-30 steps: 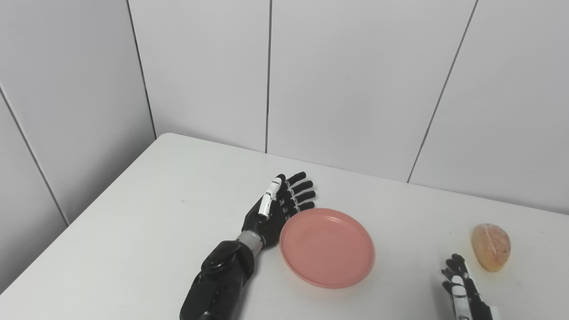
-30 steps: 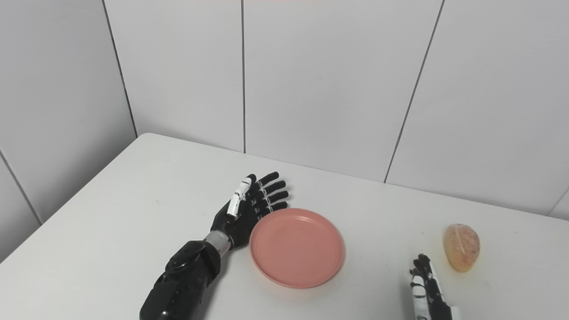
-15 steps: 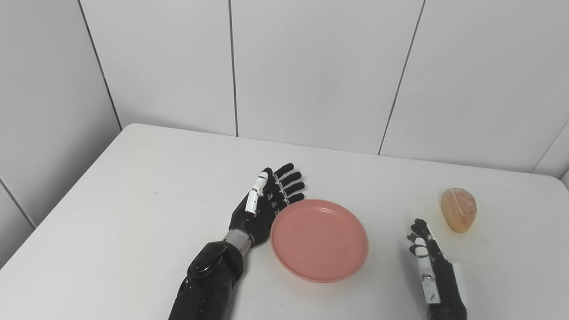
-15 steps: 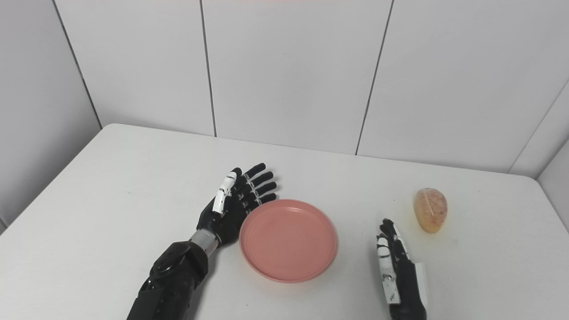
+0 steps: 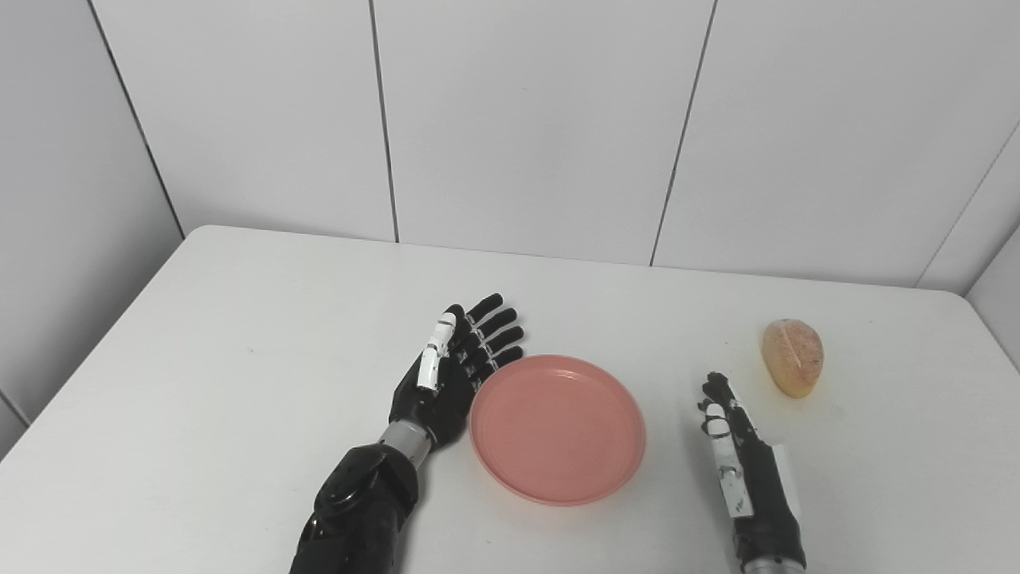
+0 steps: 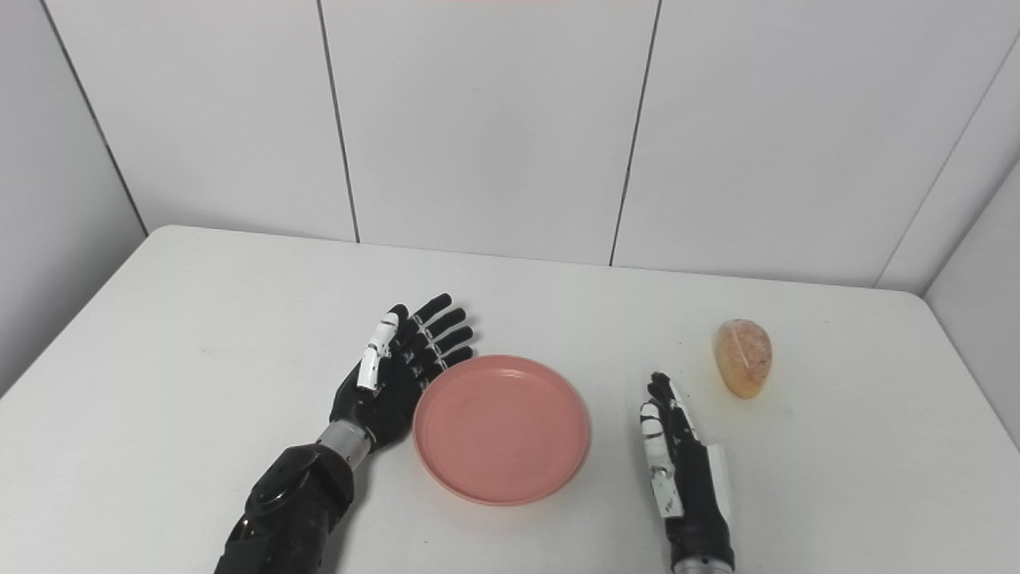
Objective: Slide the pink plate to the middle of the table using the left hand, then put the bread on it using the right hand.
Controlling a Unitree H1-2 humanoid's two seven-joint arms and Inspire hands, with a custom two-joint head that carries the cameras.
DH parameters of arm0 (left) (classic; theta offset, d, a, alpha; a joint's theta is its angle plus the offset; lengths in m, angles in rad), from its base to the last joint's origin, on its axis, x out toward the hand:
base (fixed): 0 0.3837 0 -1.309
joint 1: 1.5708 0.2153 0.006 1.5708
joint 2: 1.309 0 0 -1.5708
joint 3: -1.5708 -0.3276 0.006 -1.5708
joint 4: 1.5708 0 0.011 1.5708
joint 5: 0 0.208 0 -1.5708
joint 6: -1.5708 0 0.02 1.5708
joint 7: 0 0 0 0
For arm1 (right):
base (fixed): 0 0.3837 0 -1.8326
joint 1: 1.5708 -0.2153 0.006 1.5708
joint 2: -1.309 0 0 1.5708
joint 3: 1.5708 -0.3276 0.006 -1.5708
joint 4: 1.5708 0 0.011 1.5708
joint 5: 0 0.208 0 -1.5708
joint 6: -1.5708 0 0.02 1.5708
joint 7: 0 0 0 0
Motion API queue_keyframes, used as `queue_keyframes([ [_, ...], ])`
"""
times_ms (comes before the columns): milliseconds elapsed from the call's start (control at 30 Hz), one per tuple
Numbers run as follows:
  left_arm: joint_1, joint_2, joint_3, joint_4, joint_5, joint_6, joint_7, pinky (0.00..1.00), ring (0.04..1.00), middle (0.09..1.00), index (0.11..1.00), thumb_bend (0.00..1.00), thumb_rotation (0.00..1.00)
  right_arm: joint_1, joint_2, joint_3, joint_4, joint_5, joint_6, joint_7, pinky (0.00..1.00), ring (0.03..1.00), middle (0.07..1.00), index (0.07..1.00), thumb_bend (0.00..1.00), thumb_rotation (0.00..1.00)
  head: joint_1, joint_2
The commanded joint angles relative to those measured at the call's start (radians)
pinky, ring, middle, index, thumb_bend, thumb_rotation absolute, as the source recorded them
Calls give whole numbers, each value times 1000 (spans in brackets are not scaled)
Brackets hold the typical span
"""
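Left hand [image 5: 450,371] empty, fingers spread against pink plate [image 5: 557,428] – right hand [image 5: 737,462] likewise (empty)

White tabletop against panelled walls

A smooth white rounded-corner table [image 5: 239,335] is filling the lower frame, pale grey wall panels [image 5: 526,119] with dark seams running across the top.

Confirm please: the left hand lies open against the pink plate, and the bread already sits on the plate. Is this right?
Not quite. The bread lies on the table, right of the pink plate, as the left eye view shows. The left hand is open against the plate.
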Motion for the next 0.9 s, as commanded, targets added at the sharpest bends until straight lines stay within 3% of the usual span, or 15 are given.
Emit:
queue_keyframes([
  [0, 33, -7, -4, 10, 10, 50, 20, 839, 838, 847, 831, 317, 1000, -13, 13, 13, -5, 9, 28, 20, 896, 914, 923, 918, 297, 982, -12, -1],
  [200, 44, -21, 5, 1, 3, 44, 27, 845, 843, 850, 835, 325, 1000, -14, 7, 15, -5, 9, 24, 23, 894, 909, 918, 913, 320, 999, -40, -6],
  [533, 60, -24, 24, -1, -2, 28, 12, 865, 863, 867, 847, 325, 1000, -14, 9, 33, -52, -100, -12, -28, 824, 871, 876, 873, 355, 1000, -104, -36],
  [867, 67, -21, 32, 3, -17, 5, -8, 891, 880, 886, 869, 318, 1000, -60, -38, 23, -158, -198, 21, -18, 779, 887, 892, 887, 391, 1000, -165, -67],
])
